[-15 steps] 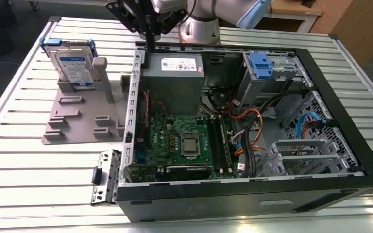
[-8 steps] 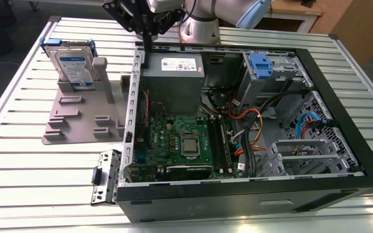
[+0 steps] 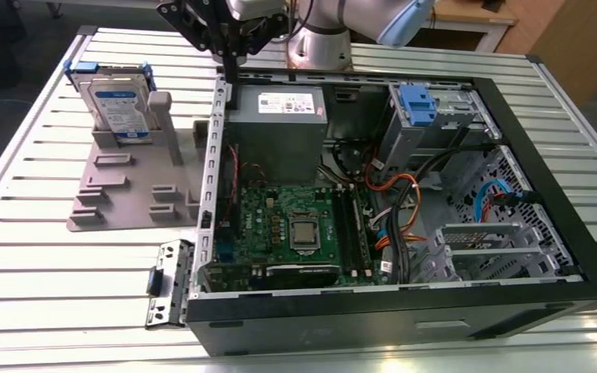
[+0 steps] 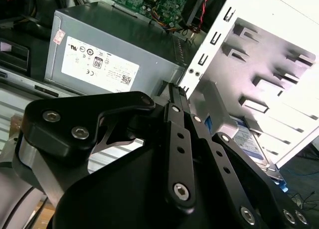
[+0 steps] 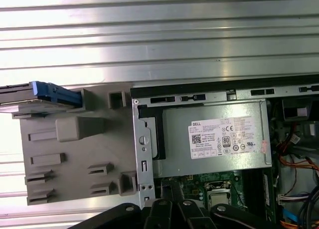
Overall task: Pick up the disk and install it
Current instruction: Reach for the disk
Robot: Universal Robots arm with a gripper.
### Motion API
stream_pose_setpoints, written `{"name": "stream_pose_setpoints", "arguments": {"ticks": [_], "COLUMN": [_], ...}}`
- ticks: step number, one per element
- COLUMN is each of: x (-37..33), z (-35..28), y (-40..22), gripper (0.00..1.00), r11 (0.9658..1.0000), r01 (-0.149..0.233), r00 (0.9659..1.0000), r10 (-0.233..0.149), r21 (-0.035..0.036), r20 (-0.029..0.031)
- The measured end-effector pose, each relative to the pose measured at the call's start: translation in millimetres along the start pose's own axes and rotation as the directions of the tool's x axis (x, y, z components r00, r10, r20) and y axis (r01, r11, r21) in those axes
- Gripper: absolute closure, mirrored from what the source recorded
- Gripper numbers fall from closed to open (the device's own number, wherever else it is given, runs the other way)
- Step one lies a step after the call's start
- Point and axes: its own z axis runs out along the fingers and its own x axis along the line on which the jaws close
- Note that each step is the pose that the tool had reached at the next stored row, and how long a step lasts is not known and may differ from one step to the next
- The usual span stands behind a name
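- Black steel first: the open computer case (image 3: 403,311) lay on the slatted table (image 3: 29,233), with the green motherboard (image 3: 298,225) closest inside it.
- Beyond that sat the large grey metal box (image 3: 277,124), and the blue latch (image 3: 415,101) sat on the drive cage.
- Off the case to the exterior view's left, a grey stand (image 3: 122,186) held the disk (image 3: 120,105) upright at its far end, label out and blue rail around the edges.
- Farthest back, the gripper (image 3: 228,78) hung over the case's far wall beside the grey box, its fingers pressed together on nothing and apart from the disk.
- My read: the disk looked rigid, dense for its size and slick on the metal faces, and it would not like knocks. The blue-railed side edges above the slot looked like the place to take hold.
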Motion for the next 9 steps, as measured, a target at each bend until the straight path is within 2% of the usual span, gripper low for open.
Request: {"name": "stream_pose_setpoints", "arguments": {"ticks": [9], "x": [6.9], "z": [-0.2], "y": [-0.5], "gripper": [0.90], "r11": [1.0000], "r01": [0.000], "r00": [1.0000], "r10": [0.000], "r21": [0.0001], "r20": [0.0000]}}
